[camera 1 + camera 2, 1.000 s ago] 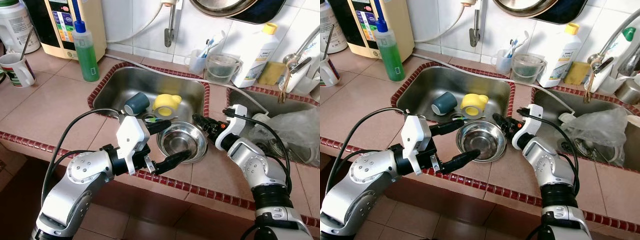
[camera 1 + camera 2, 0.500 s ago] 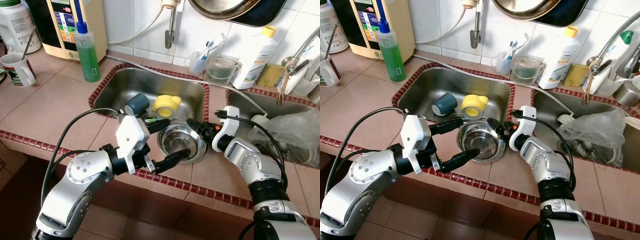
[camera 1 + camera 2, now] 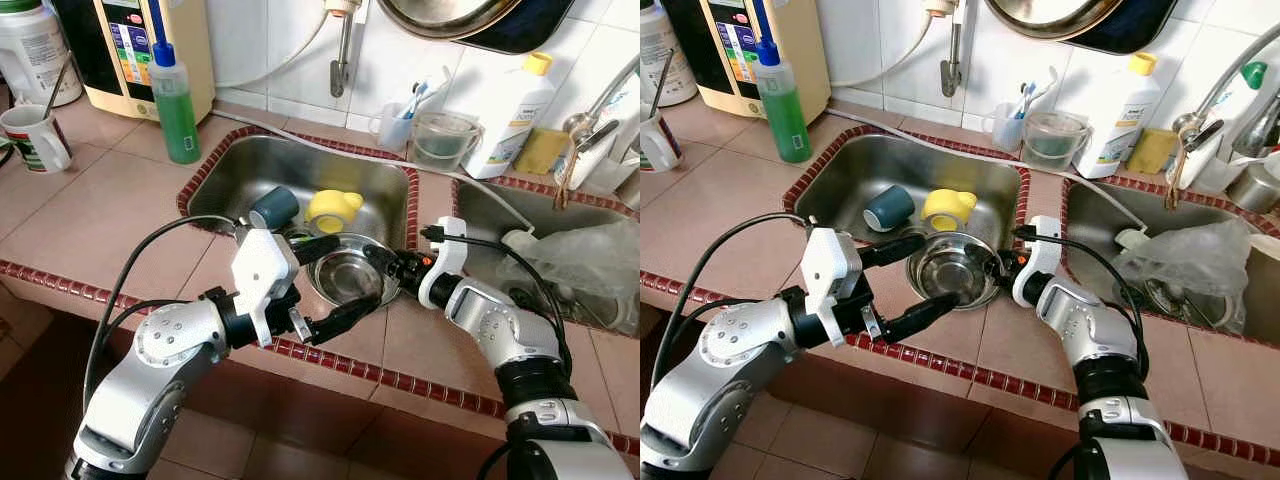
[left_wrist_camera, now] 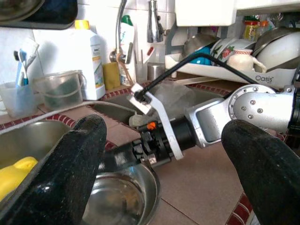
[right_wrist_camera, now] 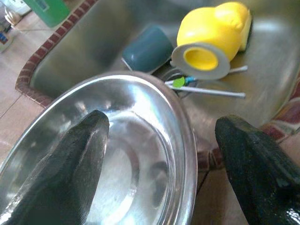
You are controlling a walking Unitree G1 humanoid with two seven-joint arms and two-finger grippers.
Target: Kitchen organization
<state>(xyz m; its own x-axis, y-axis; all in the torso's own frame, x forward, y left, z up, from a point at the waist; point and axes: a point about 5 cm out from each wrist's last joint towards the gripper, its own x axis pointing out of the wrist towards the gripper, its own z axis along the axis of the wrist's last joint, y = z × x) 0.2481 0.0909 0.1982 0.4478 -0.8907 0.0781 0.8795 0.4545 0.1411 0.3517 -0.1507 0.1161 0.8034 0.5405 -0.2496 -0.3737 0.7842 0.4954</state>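
Left eye view: a round stainless-steel bowl [image 3: 345,277] sits tilted on the front lip of the steel sink basin [image 3: 240,170], at the edge of the pink-tiled counter [image 3: 100,215]. The left gripper [image 3: 335,280], fingers spread wide, brackets the bowl's rim from 9 o'clock. The right gripper [image 3: 378,258] meets the rim at 3 o'clock; its spread cannot be judged here. At 12 o'clock of the bowl lie a dark teal cup [image 3: 273,207] on its side and a yellow plastic cup [image 3: 333,209].

Right eye view: a green soap bottle [image 3: 781,100] stands on the counter at 10 o'clock of the sink.

Left wrist view: the left gripper's two black fingers [image 4: 70,164] stand far apart, the bowl [image 4: 119,199] and the right arm's silver wrist [image 4: 243,110] between them.

Right wrist view: the right gripper [image 5: 164,154] is wide open, one finger [image 5: 65,168] inside the bowl [image 5: 140,140], the other outside its rim; the yellow cup [image 5: 213,40] and teal cup [image 5: 147,49] lie beyond.
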